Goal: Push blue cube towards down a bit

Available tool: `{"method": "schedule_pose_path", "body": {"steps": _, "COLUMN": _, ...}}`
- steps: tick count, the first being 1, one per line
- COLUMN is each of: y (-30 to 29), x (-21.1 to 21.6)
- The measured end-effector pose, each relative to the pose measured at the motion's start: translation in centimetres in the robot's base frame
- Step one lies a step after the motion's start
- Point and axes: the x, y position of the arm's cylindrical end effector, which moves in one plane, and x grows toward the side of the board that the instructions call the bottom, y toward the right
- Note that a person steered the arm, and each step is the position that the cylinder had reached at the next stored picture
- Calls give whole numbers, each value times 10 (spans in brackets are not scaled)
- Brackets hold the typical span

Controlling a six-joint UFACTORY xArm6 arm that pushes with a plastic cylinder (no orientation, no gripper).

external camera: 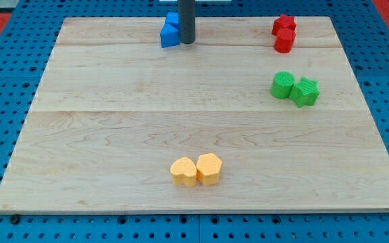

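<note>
Two blue blocks stand close together at the view's top, left of centre: a blue cube [172, 18] behind, partly hidden by my rod, and a blue wedge-like block [169, 36] in front of it. My tip [187, 42] rests on the board just right of the front blue block, touching or almost touching it. The rod rises straight up out of the view and covers the right side of the blue cube.
Two red blocks [284, 32] stand together at the top right. A green cylinder [282, 85] and a green star-like block [306, 92] sit at the right. A yellow heart [183, 171] and a yellow hexagon [209, 169] sit at the bottom centre. The wooden board [113, 135] lies on blue pegboard.
</note>
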Motion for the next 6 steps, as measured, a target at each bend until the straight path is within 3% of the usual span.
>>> {"method": "schedule_pose_path", "body": {"steps": 1, "y": 18, "x": -9}}
{"method": "schedule_pose_path", "body": {"steps": 3, "y": 22, "x": -66}}
{"method": "schedule_pose_path", "body": {"steps": 6, "y": -15, "x": -71}}
